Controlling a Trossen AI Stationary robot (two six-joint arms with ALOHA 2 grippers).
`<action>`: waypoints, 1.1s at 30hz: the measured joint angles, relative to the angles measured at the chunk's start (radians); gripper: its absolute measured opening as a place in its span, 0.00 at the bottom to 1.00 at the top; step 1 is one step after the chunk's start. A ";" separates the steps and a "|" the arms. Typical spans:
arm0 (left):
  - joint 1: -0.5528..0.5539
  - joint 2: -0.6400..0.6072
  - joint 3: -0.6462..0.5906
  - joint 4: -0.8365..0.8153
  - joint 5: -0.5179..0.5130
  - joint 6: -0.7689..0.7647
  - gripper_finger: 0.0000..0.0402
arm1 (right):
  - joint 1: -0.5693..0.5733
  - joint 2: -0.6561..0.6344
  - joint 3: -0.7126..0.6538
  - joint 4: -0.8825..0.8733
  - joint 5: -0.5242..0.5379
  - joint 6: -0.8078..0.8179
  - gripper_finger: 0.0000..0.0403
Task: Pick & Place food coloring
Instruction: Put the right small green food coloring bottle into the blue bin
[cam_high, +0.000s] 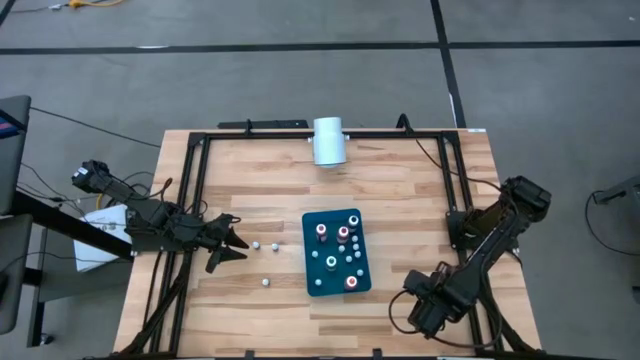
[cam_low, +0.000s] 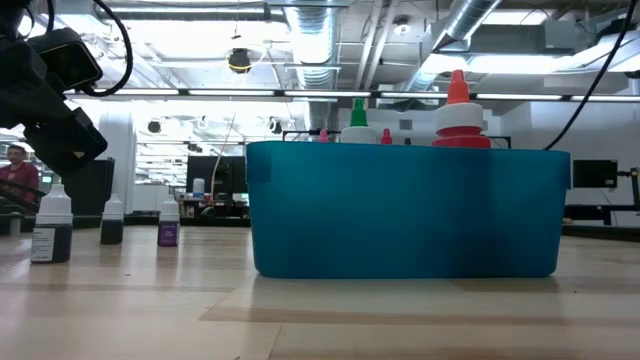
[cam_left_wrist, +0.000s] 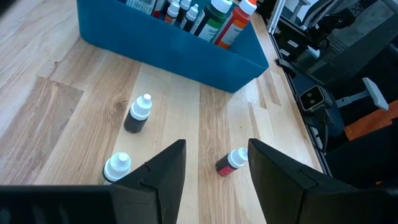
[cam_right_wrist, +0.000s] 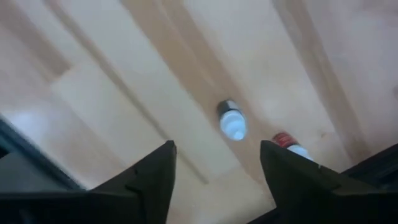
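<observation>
Dark jointed arms (cam_high: 150, 215) (black cabling)

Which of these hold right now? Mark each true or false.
1. Three loose bottles sit on the table outside the teal tray. True.
2. The left gripper holds a bottle. False: its fingers are open and empty, short of the loose bottles.
3. The white cylinder is in the tray. False: it is at the table's far edge, apart from the tray.
4. The tray holds a red-topped bottle and a green-topped bottle. True.
</observation>
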 joint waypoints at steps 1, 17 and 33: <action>0.000 0.000 0.000 0.000 0.000 0.000 0.41 | 0.006 0.000 -0.008 0.000 0.004 0.000 0.57; 0.000 0.000 0.000 0.000 0.000 -0.001 0.41 | 0.118 0.000 -0.021 -0.010 0.138 0.000 0.61; 0.000 0.000 0.000 -0.001 0.000 0.029 0.41 | 0.102 0.001 -0.089 0.075 0.155 0.046 0.61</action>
